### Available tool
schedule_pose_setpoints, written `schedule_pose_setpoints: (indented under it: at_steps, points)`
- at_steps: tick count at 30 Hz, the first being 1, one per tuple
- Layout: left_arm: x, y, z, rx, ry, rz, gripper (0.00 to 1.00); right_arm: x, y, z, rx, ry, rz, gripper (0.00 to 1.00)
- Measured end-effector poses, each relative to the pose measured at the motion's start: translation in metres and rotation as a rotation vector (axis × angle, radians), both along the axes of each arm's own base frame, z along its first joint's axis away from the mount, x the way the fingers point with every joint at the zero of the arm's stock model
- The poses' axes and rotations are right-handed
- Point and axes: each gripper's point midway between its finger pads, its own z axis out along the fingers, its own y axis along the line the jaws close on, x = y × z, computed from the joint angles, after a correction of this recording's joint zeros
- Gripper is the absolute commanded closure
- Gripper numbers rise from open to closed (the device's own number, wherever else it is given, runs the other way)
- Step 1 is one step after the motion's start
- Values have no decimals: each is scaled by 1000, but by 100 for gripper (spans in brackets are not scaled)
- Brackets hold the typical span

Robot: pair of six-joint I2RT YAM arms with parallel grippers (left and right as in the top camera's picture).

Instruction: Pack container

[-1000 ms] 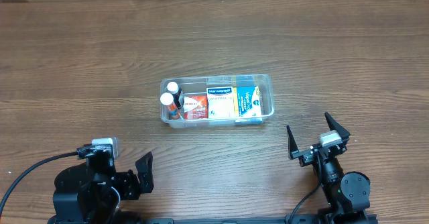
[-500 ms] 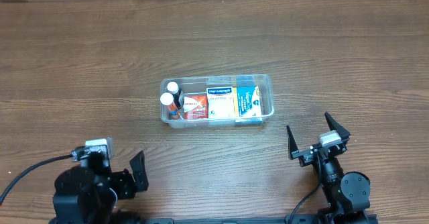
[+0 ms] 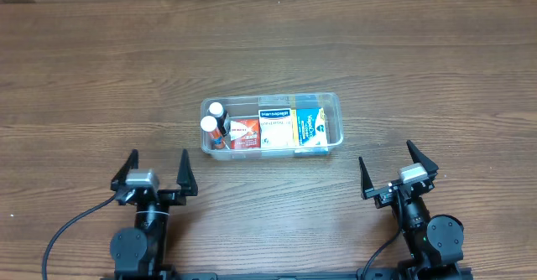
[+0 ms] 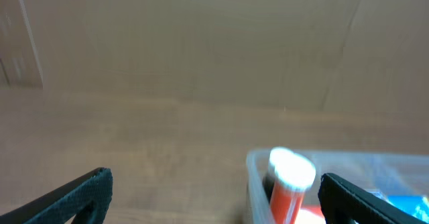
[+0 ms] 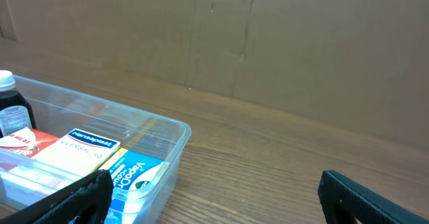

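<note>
The clear plastic container (image 3: 338, 121) sits mid-table. It holds two white-capped bottles (image 3: 210, 129), a red and white box (image 3: 244, 132), a white box (image 3: 275, 127) and a yellow and blue box (image 3: 310, 128). My left gripper (image 3: 155, 171) is open and empty, near the front edge, below and left of the container. My right gripper (image 3: 393, 168) is open and empty, below and right of it. The left wrist view shows the container's corner (image 4: 253, 177) with an orange bottle (image 4: 289, 184). The right wrist view shows the container's right end (image 5: 175, 143) with the boxes.
The wooden table (image 3: 101, 79) extends around the container. A brown cardboard wall (image 5: 268, 43) stands beyond the table's far edge. A black cable (image 3: 67, 230) runs from the left arm at the front.
The left arm has moved forward and slightly down, turning to point level ahead, its open gripper now facing the container. The right arm and container have not moved.
</note>
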Motion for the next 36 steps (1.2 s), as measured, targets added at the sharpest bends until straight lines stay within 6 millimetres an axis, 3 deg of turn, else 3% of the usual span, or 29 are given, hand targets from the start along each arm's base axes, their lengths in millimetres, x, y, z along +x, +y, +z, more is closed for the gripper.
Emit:
schedule_pose_setpoints:
  at_steps: [2,3,36]
  points:
    - [0,-1,-23,0,83,-6,0,0,0,0,1,-1,0,0]
    - [0,-1,-25,-1,90,-7,0,0,0,0,0,0,0,0]
    - [0,-1,-25,-1,92,-7,0,0,0,0,0,0,0,0]
